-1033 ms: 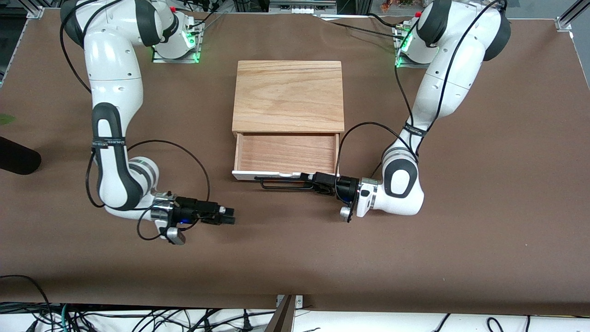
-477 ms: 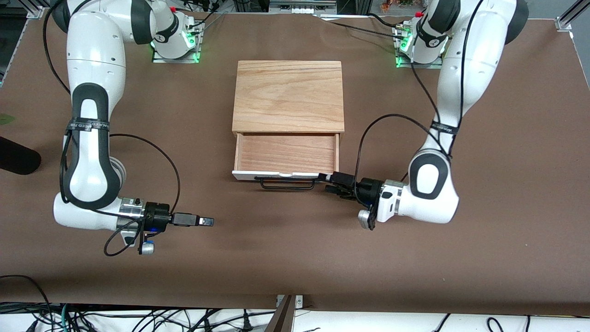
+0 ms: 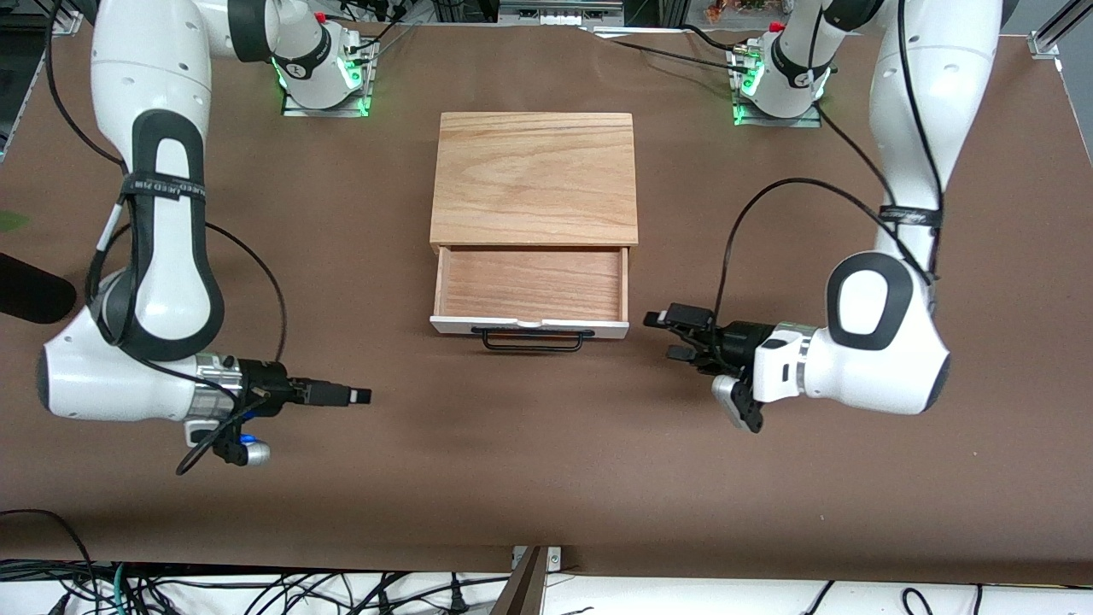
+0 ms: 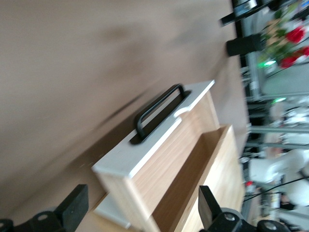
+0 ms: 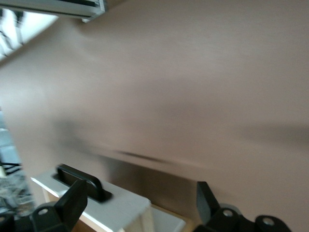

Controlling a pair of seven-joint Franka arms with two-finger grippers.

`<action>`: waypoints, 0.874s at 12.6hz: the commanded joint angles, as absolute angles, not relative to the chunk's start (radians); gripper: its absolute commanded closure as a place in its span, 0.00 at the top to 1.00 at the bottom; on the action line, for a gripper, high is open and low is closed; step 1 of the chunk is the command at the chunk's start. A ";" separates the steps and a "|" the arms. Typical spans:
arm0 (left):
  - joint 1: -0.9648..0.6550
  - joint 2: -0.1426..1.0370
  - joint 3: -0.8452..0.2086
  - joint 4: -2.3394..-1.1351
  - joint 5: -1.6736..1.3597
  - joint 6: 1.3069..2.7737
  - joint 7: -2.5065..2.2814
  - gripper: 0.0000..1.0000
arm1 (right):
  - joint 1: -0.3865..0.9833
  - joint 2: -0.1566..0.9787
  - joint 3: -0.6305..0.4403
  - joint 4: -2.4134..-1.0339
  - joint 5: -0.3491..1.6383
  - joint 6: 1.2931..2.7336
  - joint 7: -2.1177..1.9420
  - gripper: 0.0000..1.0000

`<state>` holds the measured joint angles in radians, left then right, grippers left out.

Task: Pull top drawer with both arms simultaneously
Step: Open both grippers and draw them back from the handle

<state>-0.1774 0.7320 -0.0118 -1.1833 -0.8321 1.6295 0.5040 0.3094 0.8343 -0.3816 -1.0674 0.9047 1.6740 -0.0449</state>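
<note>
The top drawer [image 3: 529,325] stands pulled out of the wooden box [image 3: 534,175]. Its reddish-brown tray [image 3: 529,284] is bare, and its white front carries the black wire handle [image 3: 534,340]. My left gripper [image 3: 664,335] is open and empty, high over the table beside the drawer front toward the left arm's end, apart from the handle. In the left wrist view its fingers [image 4: 72,210] frame the drawer front [image 4: 154,140] and handle [image 4: 157,108]. My right gripper [image 3: 359,395] is open and empty, high over the table toward the right arm's end. The right wrist view shows the front panel [image 5: 111,203] and handle [image 5: 79,181].
A black rounded object [image 3: 30,295] lies at the table's edge at the right arm's end. The two arm bases [image 3: 324,81] [image 3: 773,85] stand beside the box's back. Cables hang along the edge nearest the front camera.
My left gripper has come off the handle and drawn away toward the left arm's end. My right gripper has drawn away toward the right arm's end. The drawer has stayed put.
</note>
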 commanded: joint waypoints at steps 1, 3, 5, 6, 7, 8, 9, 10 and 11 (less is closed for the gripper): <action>-0.155 0.640 -0.009 -1.206 -0.604 1.536 0.494 1.00 | 0.302 0.749 -0.413 -1.081 0.713 1.617 -0.038 1.00; -0.137 0.565 -0.008 -1.219 -0.424 1.455 0.491 1.00 | 0.304 0.654 -0.397 -1.120 0.466 1.617 -0.040 1.00; -0.135 0.487 -0.009 -1.226 -0.240 1.410 0.454 1.00 | 0.252 0.516 -0.275 -1.216 0.214 1.631 -0.038 1.00; -0.135 0.454 -0.009 -1.251 -0.194 1.407 0.424 1.00 | 0.211 0.453 -0.205 -1.262 0.102 1.635 -0.038 1.00; -0.138 0.412 -0.009 -1.291 -0.152 1.407 0.382 1.00 | 0.184 0.404 -0.171 -1.278 0.004 1.637 -0.035 1.00; -0.134 0.378 -0.011 -1.325 -0.100 1.411 0.339 1.00 | 0.166 0.356 -0.164 -1.282 -0.055 1.640 -0.029 1.00; -0.132 0.318 -0.009 -1.385 -0.075 1.428 0.315 1.00 | 0.150 0.321 -0.164 -1.293 -0.060 1.643 -0.035 1.00; -0.135 0.240 -0.008 -1.484 -0.061 1.506 0.311 1.00 | 0.138 0.281 -0.163 -1.308 -0.057 1.628 -0.043 1.00; -0.135 0.162 -0.008 -1.593 -0.045 1.566 0.311 1.00 | 0.132 0.211 -0.144 -1.380 -0.057 1.625 -0.037 1.00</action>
